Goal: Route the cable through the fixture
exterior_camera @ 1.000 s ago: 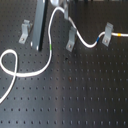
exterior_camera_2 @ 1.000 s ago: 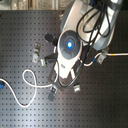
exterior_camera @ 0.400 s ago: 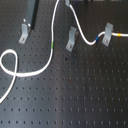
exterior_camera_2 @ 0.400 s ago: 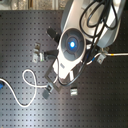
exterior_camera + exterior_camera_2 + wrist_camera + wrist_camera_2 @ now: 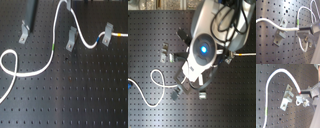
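Note:
The white cable (image 5: 30,74) loops at the first exterior view's left, passes its green mark (image 5: 53,47) and rises to my gripper (image 5: 67,4) at the top edge. From there it drops past the middle grey fixture (image 5: 71,39) and runs into the right fixture (image 5: 106,35), with the blue band before it and the yellow band beyond. In both wrist views my gripper (image 5: 302,30) (image 5: 302,93) is shut on the cable (image 5: 273,23) (image 5: 279,73), above a fixture clip (image 5: 280,37) (image 5: 287,97). The arm (image 5: 203,50) hides the gripper in the second exterior view.
A third grey clip (image 5: 23,33) stands at the first exterior view's left beside a black bar (image 5: 32,12). The black perforated board (image 5: 75,95) carries everything. In the second exterior view the cable loop (image 5: 158,82) lies left, with small clips (image 5: 164,51) (image 5: 177,93) around the arm.
The arm has shifted slightly toward the second exterior view's right. The cable stays in the gripper and its lifted part has risen a little.

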